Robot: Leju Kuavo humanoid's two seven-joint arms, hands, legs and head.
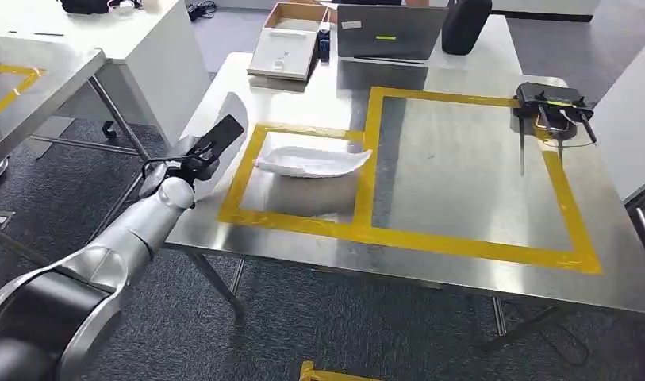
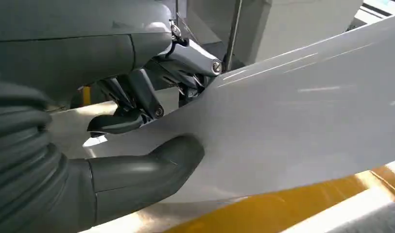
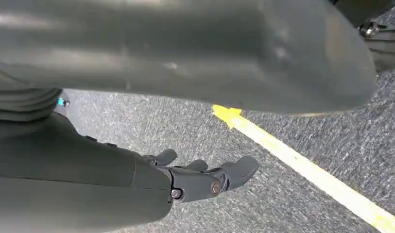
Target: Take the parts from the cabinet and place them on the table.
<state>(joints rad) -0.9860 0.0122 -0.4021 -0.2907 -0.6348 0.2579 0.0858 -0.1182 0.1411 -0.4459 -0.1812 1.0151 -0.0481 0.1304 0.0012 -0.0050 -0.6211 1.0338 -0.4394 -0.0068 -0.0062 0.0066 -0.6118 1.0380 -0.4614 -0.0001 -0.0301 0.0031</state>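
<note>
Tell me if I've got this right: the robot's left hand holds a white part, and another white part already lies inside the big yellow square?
Not quite. The left hand does hold a white part, but the head view shows the other white part lying inside the smaller yellow rectangle, not the big square.

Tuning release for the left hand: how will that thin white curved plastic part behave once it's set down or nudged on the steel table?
The thin white curved plastic part looks light and probably flexes; the left hand holds it by one end. Its glossy skin against the polished steel table suggests easy sliding. The similar white part lying in the yellow-taped box rests on a curved underside, so it may rock.
</note>
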